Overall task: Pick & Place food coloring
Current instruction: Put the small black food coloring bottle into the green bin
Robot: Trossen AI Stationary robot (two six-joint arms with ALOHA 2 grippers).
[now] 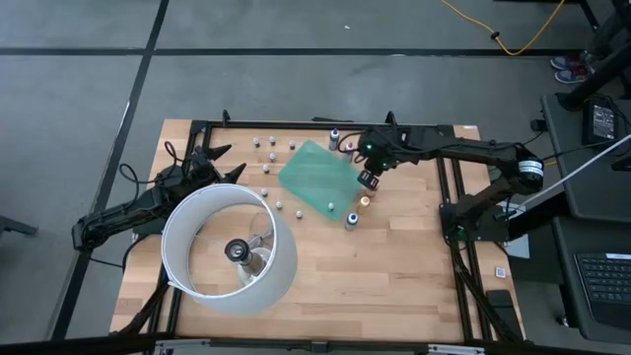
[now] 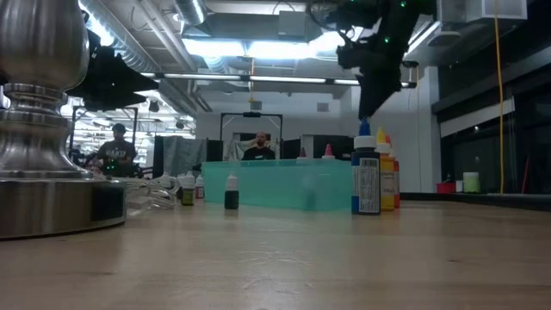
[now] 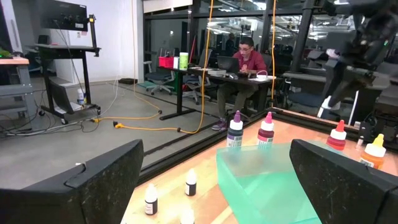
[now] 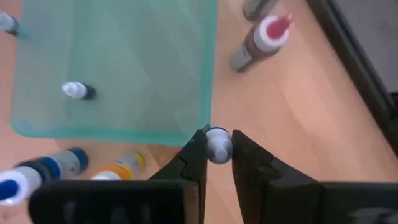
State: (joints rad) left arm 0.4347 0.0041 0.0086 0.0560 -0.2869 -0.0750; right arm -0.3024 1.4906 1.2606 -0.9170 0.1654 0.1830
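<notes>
Food coloring bottles stand about a see-through green box (image 1: 314,174): small pale ones (image 1: 268,148) at its far left. Two stand at the far edge (image 1: 341,142), an orange one (image 1: 365,200) and a blue one (image 1: 351,221) on the wood to the box's right, and one (image 4: 78,91) in the box itself. My right gripper (image 4: 217,142) hangs above the box's right edge, shut on a tiny white-capped bottle (image 4: 217,145). My left gripper (image 3: 214,168) waits open at the table's left, pointing level at the bottles. My right gripper pinches the tiny bottle between its two fingers, just below the white cap (image 4: 218,140), at the fingers' free ends. The fingers slant down from above. The bottle is lifted clear of the table, its cap end toward the wrist camera.
A big white ring lamp shade (image 1: 187,258) on a metal base (image 2: 43,129) fills the table's near left. A dark frame rail (image 1: 449,177) runs along the table's right side. People sit at desks beyond the table. Bare wood lies at the near right.
</notes>
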